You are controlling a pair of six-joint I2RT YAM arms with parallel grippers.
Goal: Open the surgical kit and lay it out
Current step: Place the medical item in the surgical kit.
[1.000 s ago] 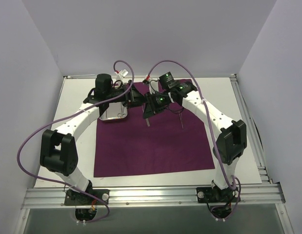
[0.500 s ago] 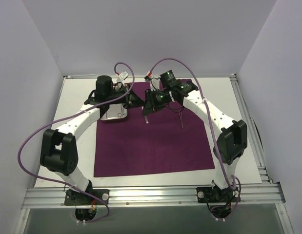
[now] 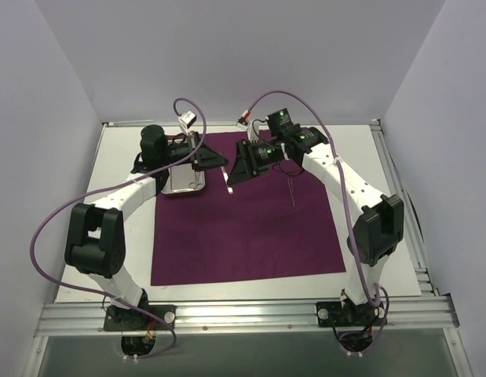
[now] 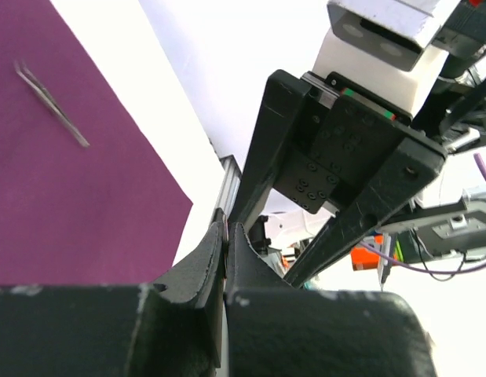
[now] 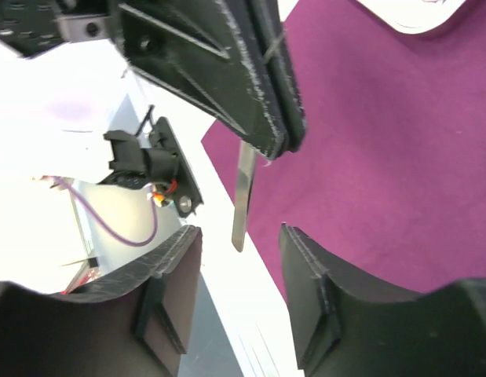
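At the far end of the table (image 3: 388,259), the purple cloth (image 3: 243,236) lies spread flat and the 2 arms meet just above it. The left gripper (image 4: 227,232) has its jaws pressed together on a flat silver tool (image 5: 243,192), which hangs from them down toward the cloth. The right gripper (image 5: 239,236) has its jaws spread, with 1 finger on either side of that tool, and I can see no contact with it.

The tray (image 3: 188,192) sits on the cloth's far left corner, just beside the left gripper. Scissors lie inside it. 1 pair of tweezers (image 3: 292,192) lies alone on the cloth to the right, well apart from the tray.

By my reading, the unwrapping is done and 1 instrument is laid out, while a 2nd is in the air between the arms. Setting that tool down on the cloth is left to do, along with any other pieces. The ring handles of scissors show in the tray.
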